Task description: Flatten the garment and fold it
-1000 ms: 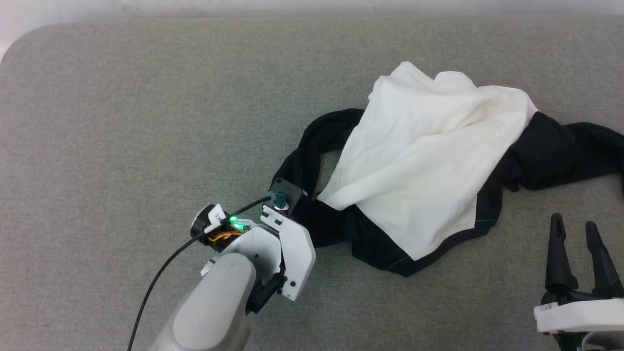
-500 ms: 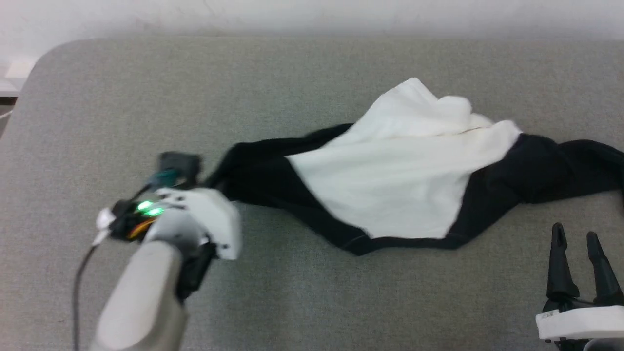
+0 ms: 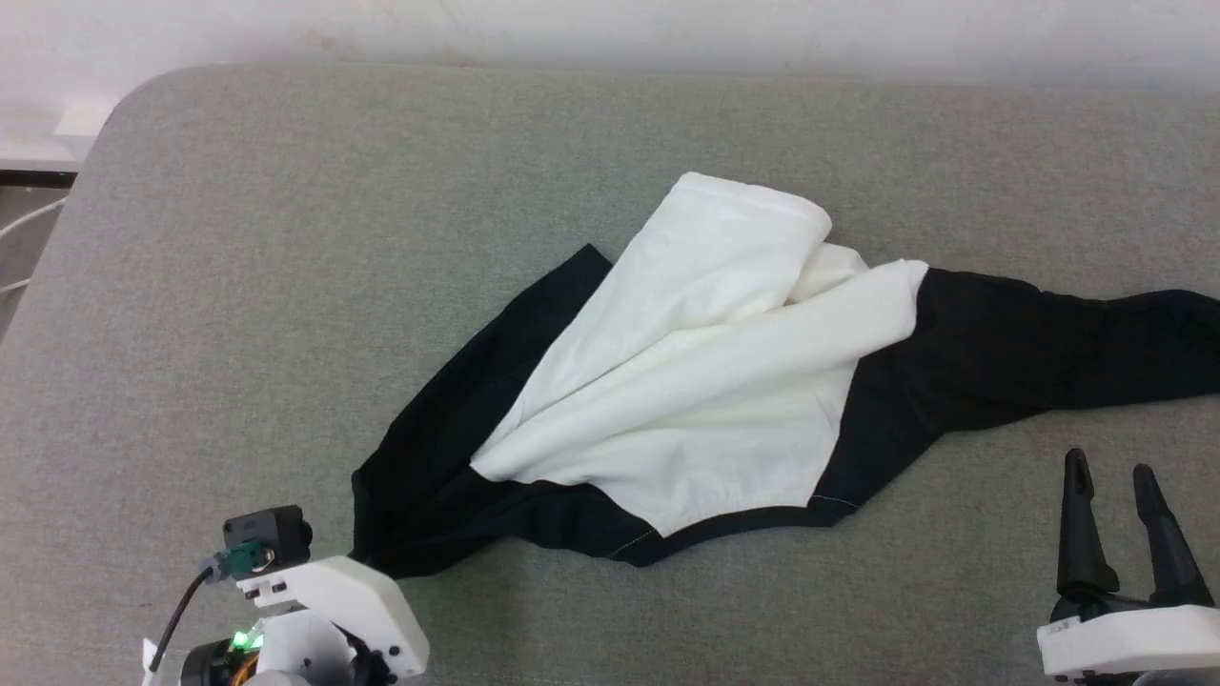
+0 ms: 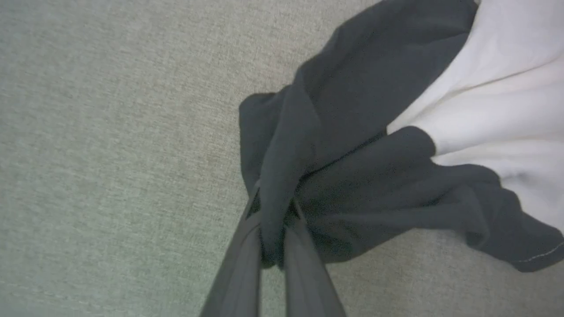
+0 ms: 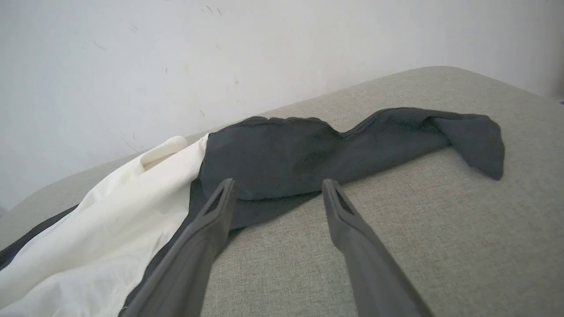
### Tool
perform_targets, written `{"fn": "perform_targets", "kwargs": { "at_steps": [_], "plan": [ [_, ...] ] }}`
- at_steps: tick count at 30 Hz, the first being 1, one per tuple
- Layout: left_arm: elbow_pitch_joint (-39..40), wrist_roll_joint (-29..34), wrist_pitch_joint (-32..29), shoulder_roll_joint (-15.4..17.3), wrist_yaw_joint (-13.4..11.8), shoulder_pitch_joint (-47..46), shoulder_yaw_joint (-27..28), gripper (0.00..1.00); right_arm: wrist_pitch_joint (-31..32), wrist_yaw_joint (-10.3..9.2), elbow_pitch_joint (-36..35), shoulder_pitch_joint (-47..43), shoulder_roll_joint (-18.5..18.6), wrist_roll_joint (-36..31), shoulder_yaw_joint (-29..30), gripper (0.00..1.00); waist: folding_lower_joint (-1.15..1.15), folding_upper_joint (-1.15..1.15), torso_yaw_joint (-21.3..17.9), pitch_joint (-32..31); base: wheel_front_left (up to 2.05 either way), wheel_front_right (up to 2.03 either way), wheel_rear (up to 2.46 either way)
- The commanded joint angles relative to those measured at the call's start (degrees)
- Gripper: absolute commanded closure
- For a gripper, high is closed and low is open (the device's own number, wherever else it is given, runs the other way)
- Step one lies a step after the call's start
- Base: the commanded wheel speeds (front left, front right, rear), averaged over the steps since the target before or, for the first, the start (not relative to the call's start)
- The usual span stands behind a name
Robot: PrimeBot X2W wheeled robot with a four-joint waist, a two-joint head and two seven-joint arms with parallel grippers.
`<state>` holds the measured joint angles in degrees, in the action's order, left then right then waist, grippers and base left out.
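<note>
A black corner of the garment (image 3: 743, 391) is being pinched by the left gripper (image 4: 274, 207). Its two dark fingers are closed tight on a bunched fold of the dark cloth, low over the grey fabric surface (image 3: 286, 286) at the near left. From that grip the garment is being held stretched in a long slant across the surface toward the far right. There a black sleeve (image 5: 462, 136) is lying flat, running to the right edge of the head view. The white body panel (image 3: 667, 333) is lying in the middle, gathered in long creases and partly folded over itself, with a black hem along its near side. Nothing is being held by the right gripper (image 3: 1108, 464). Its fingers are standing parted at the near right, near the black sleeve and clear of it in the head view.
</note>
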<state>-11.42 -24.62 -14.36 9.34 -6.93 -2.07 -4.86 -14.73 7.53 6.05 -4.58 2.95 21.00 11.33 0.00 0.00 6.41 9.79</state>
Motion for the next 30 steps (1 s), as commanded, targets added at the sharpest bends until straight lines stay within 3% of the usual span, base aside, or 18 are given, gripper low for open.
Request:
{"fn": "perform_targets", "kwargs": {
  "at_steps": [1,2,3,8,12,16,22,27,30],
  "plan": [
    [0.23,-0.75,1.22,-0.81,-0.54,0.36,0.54,1.00,-0.27,-0.04,0.17,0.07,-0.07,-0.48,-0.02,0.00,0.00,0.00,0.36,-0.21,0.00,0.00,0.00],
    [0.73,-0.94,2.04,-1.14,-0.36,0.29,0.53,0.36,-0.27,-0.04,0.26,0.06,-0.07,-0.61,-0.09,0.00,0.00,0.00,0.48,-0.38,0.00,0.00,0.00],
    [1.39,-1.25,2.52,-1.39,-0.16,0.28,0.56,0.00,-0.27,-0.04,0.35,-0.01,-0.07,-0.71,-0.18,0.00,0.00,0.00,0.54,-0.58,0.00,0.00,0.00],
    [9.45,-3.85,1.14,-1.40,1.45,1.33,0.68,0.00,-0.27,-0.04,0.82,-0.51,-0.07,-0.70,-0.39,0.00,0.00,0.00,0.68,-1.80,0.00,0.00,0.00],
    [19.42,-5.40,-0.87,-0.53,1.29,2.55,1.79,0.00,-0.27,-0.04,1.15,-0.73,-0.07,-0.25,-0.82,0.00,0.00,0.00,0.40,-2.42,0.00,0.00,0.00],
    [25.31,-3.63,-1.13,1.51,1.52,-0.91,1.88,0.00,-0.27,-0.04,1.28,-0.56,-0.07,0.09,-1.00,0.00,0.00,0.00,0.01,-2.25,0.00,0.00,0.00],
    [20.91,-0.50,-4.95,4.27,4.59,-14.18,-2.48,0.00,-0.27,-0.04,1.32,0.85,-0.07,0.37,-1.40,0.00,0.00,0.00,-2.38,-0.30,0.00,0.00,0.00],
    [13.15,-1.52,-9.31,4.46,10.22,-24.87,-7.68,0.00,-0.27,-0.04,1.57,1.93,-0.07,0.65,-1.26,0.00,0.00,0.00,-5.13,2.11,0.00,0.00,0.00],
    [8.66,-2.56,-12.77,6.17,13.16,-29.88,-11.80,0.00,-0.27,-0.04,1.57,2.81,-0.07,0.91,-1.54,0.00,0.00,0.00,-6.85,3.73,0.00,0.00,0.00]
  ]
}}
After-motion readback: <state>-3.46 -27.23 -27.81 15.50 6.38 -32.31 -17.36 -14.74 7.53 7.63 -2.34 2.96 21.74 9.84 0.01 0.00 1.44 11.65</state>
